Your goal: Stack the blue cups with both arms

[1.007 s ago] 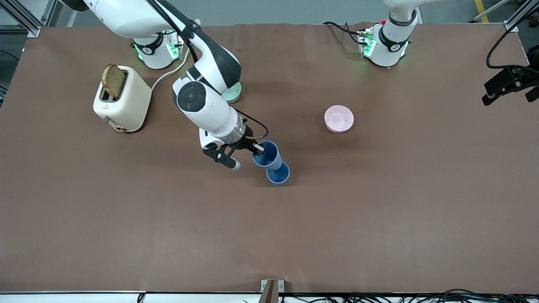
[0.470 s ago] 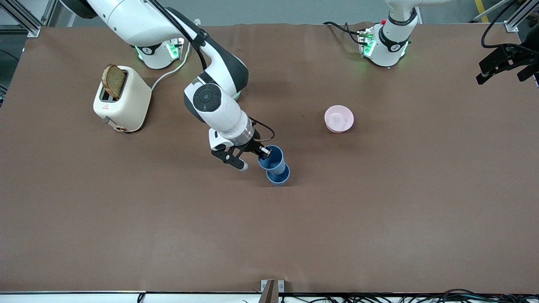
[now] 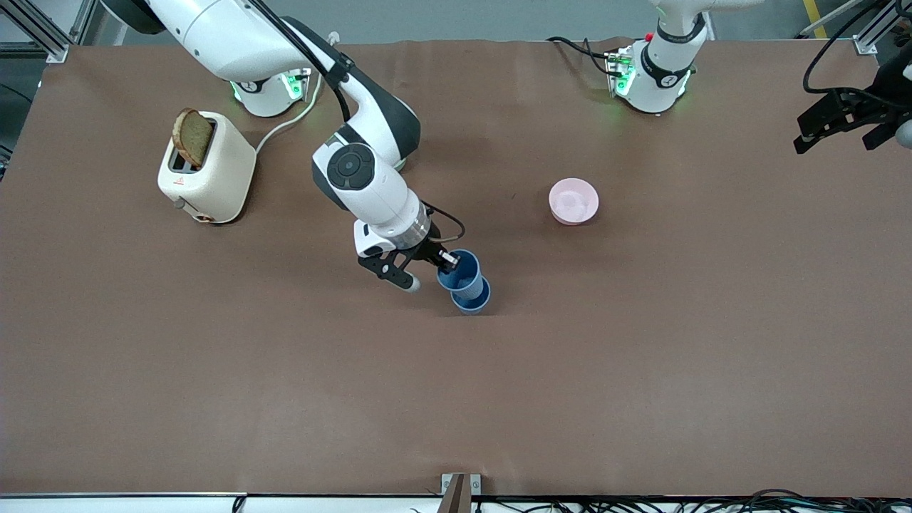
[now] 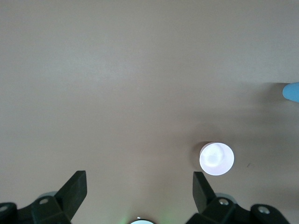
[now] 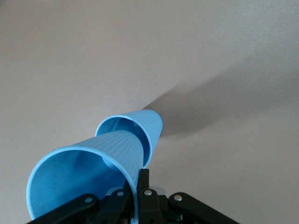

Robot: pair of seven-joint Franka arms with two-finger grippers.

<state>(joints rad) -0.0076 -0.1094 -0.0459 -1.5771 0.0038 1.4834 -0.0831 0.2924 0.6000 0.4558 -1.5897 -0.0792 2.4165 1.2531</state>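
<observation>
**Right gripper nesting held cup into standing cup**

Right gripper (image 3: 428, 271) is clenched on the rim of the upper cup (image 3: 459, 271), one finger inside the wall, one outside; a rim pinch leaves the tapered body free to slide in. That cup's base sits partly inside the lower cup (image 3: 472, 296), which stands on the table (image 3: 641, 370) mid-way between the arms. It looks tilted, not fully seated, but I'd judge the grip is about to open and let it drop in.

Left gripper (image 3: 841, 122) waits, fingers spread, high over the table at its arm's end, clear of the stack. Pink bowl (image 3: 573, 201) sits apart, unused.
</observation>
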